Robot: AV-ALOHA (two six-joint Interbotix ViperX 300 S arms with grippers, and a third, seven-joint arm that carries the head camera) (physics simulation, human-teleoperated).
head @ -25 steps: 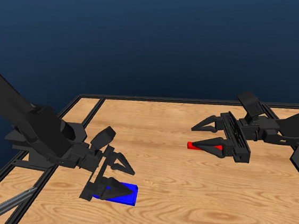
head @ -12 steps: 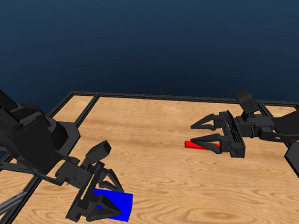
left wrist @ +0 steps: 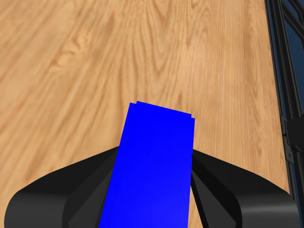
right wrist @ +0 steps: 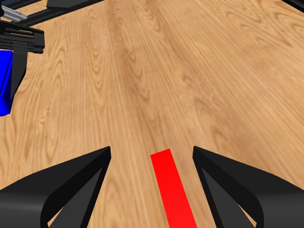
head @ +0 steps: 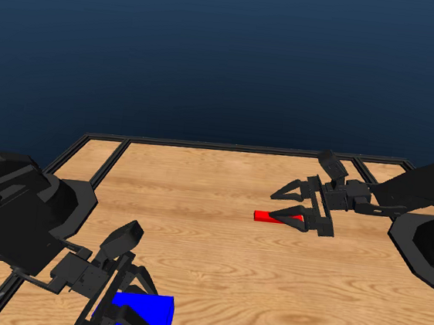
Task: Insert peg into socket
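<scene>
Left gripper [head: 133, 314] seemingly pinching socket [head: 143, 312]; right gripper [head: 278, 205] spread astride peg [head: 273, 216]

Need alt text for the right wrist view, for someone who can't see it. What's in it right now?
The red peg lies flat on the wooden table in the gap between the right gripper's two open black jaws, touching neither. Across the table, at the picture's edge, the blue socket sits in the left gripper.
</scene>
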